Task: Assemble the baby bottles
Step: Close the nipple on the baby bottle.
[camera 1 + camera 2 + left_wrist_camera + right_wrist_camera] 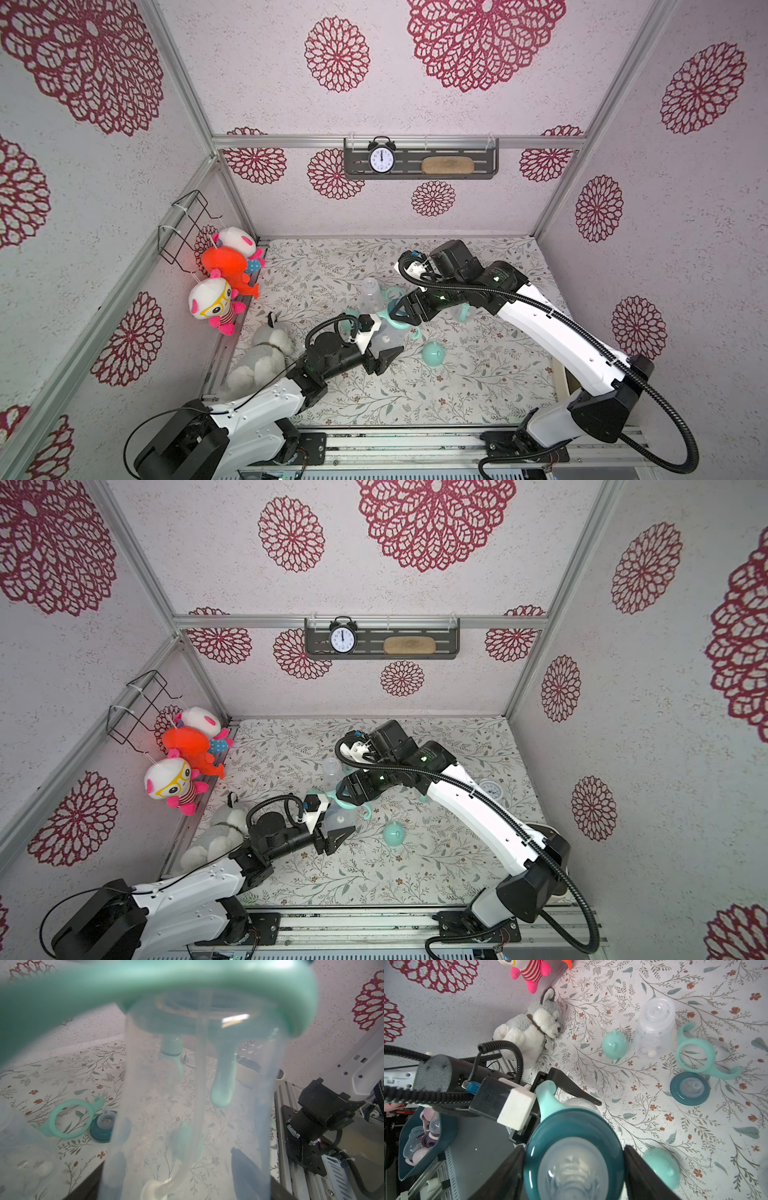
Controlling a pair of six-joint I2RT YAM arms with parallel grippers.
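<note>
Floral tabletop (457, 395), patterned walls (291, 199). Left gripper (168, 1159) clamps clear bottle (155, 1095) mid-table. Its mint ring (207, 972) is blurred and cut off by the frame. Right gripper (574, 1151) closed round teal collar (571, 1126) at the bottle's mouth; seating unclear. Second bottle (370, 297) at 11 o'clock. Loose cap (434, 353) at 3 o'clock. Third bottle (464, 312) at 2 o'clock, mostly behind right arm (540, 328).

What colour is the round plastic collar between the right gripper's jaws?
The collar is dark teal, clearest in the right wrist view.
</note>
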